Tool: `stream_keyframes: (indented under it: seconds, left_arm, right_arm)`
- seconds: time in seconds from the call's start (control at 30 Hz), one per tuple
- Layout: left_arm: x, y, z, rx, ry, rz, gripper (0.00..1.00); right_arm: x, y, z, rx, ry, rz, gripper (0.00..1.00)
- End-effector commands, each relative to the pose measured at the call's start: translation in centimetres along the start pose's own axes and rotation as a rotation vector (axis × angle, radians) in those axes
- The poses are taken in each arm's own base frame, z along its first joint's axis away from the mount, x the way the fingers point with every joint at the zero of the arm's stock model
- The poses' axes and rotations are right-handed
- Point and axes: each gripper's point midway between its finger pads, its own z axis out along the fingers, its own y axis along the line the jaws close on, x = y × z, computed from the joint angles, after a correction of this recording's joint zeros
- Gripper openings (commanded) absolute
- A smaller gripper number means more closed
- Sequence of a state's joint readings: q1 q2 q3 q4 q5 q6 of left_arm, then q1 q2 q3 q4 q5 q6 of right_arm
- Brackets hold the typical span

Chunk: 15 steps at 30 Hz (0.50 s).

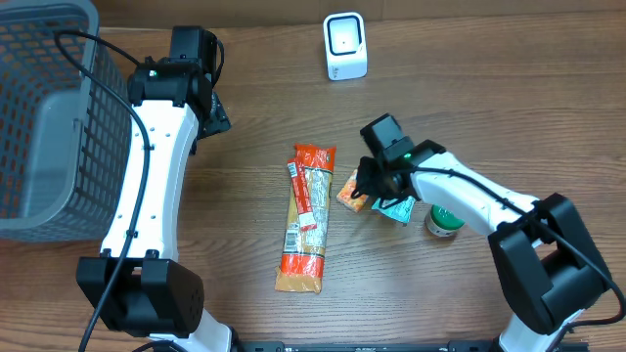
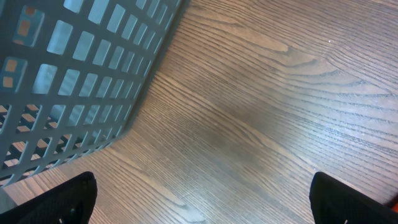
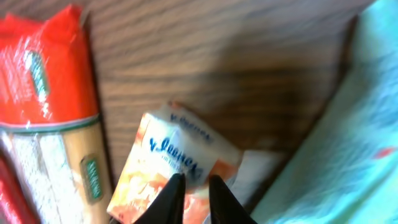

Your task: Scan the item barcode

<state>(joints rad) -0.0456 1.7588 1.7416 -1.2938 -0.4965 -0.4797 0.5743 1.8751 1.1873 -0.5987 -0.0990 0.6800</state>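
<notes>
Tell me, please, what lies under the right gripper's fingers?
The small orange packet lies under the right gripper, whose nearly closed jaws pinch its near edge. A white corner shows from beneath the packet; the rest of it is covered.

Blue script on small packet (image 3: 186,152), too blurred to read, green labels on red pack (image 3: 43,74), illegible
</notes>
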Motion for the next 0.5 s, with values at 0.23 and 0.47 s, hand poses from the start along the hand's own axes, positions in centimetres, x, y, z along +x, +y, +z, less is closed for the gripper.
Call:
stream_keyframes:
  seconds: [0.23,0.47]
  left_arm:
    - [-0.4,0.0,-0.5,0.012,-0.014,-0.012,1.00]
    - [-0.4,0.0,-0.5,0.012,-0.014,-0.012,1.00]
  right_arm:
    - [-0.7,1.8,-3.2,-0.021,-0.023,-0.034,0.32]
    - [-0.2,4.0,-6.5,-0.138,0.007,-0.002,1.00]
